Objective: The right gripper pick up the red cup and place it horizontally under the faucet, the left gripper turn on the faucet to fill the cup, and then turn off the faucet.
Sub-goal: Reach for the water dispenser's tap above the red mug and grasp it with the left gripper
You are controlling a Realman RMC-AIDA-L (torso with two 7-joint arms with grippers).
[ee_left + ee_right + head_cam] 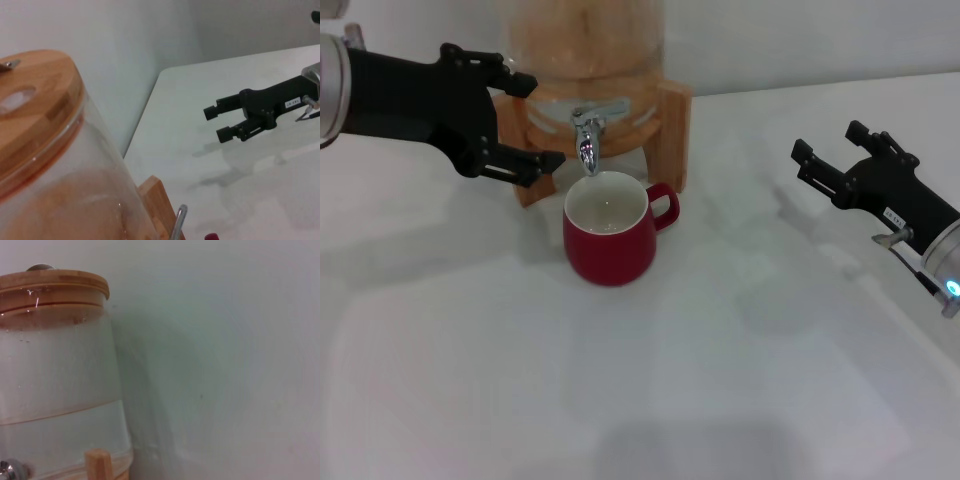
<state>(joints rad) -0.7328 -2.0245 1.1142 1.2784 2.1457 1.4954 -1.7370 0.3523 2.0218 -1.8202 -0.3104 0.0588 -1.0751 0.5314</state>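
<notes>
The red cup (610,238) stands upright on the white table, right under the spout of the chrome faucet (587,135), with its handle to the right. Its white inside shows. My left gripper (538,121) is open just left of the faucet, by the wooden stand, and is apart from the lever. My right gripper (828,145) is open and empty, hovering well to the right of the cup. It also shows in the left wrist view (214,122). That view also catches the faucet lever (179,221) and a sliver of the cup (211,236).
The glass dispenser (585,45) sits in a wooden stand (670,125) at the back of the table. Its wooden lid (52,282) and water level show in the right wrist view. A wall stands behind it.
</notes>
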